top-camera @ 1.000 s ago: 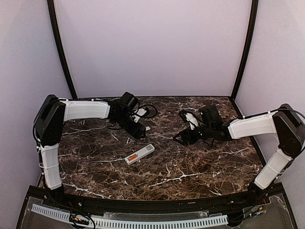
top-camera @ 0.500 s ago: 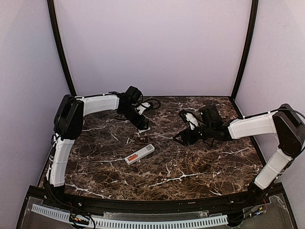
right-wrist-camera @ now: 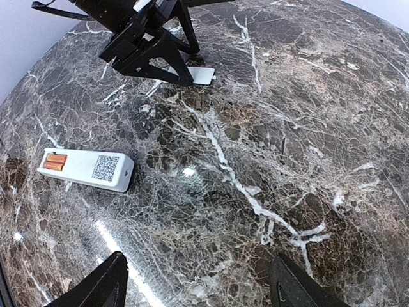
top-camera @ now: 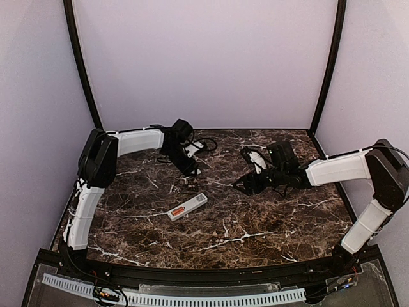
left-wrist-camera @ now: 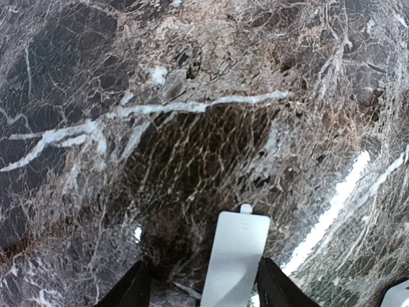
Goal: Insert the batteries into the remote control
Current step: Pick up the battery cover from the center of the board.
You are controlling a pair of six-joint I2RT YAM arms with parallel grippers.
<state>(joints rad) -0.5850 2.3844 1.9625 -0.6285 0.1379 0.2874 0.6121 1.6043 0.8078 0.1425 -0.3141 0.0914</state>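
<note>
Remote control (top-camera: 188, 207) lies diagonal, lower left to upper right, batteries (top-camera: 176, 212) at its lower-left end opposite a QR label (right-wrist-camera: 102, 168); left tool (left-wrist-camera: 203, 263) and right tool (right-wrist-camera: 198, 257) both gape.

The remote control (top-camera: 188, 207) lies mid-surface (top-camera: 255, 224), with the batteries (right-wrist-camera: 54, 161) in its slot at the near-left end. Behind it, a flat cover (left-wrist-camera: 235, 259) lies between the left gripper's (top-camera: 190, 169) fingers (left-wrist-camera: 137, 288). The right gripper (top-camera: 243, 185) is to the remote's right, well apart.
</note>
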